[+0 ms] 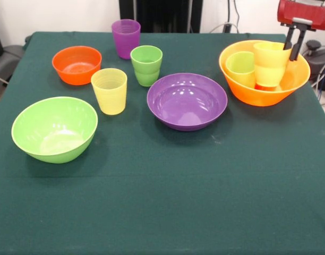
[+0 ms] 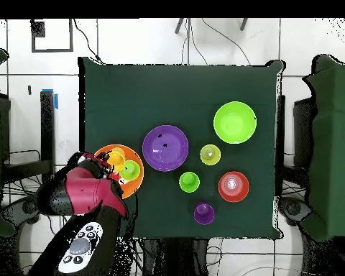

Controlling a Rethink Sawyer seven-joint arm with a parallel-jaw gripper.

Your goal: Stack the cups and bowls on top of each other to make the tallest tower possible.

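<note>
A: Where the gripper (image 1: 291, 49) comes down at the far right of the front view, what does it hold?

B: Its two black fingers (image 1: 288, 38) straddle the right wall of a yellow-orange cup (image 1: 270, 65), closed narrowly on that rim; the cup stands upright inside the big yellow-orange bowl (image 1: 242, 91); something orange shows under the cup's base, but I cannot tell what.

A: Anything else in that bowl?

B: A lime cup (image 1: 240, 69), just left of the held one and touching it; seen from overhead, the red arm (image 2: 85, 192) covers part of the bowl (image 2: 134, 183).

A: And the rest?

B: All apart on the green table (image 1: 162, 202); the purple bowl (image 1: 187, 101) sits at the middle, left of the big bowl; the lime bowl (image 1: 54, 128) is nearest, at the left; the orange bowl (image 1: 76, 64) is farther back on the left; the pale yellow cup (image 1: 109, 91) stands between the orange bowl and the purple bowl; a green cup (image 1: 146, 65) stands just behind it to the right; the purple cup (image 1: 125, 38) is farthest back.
</note>
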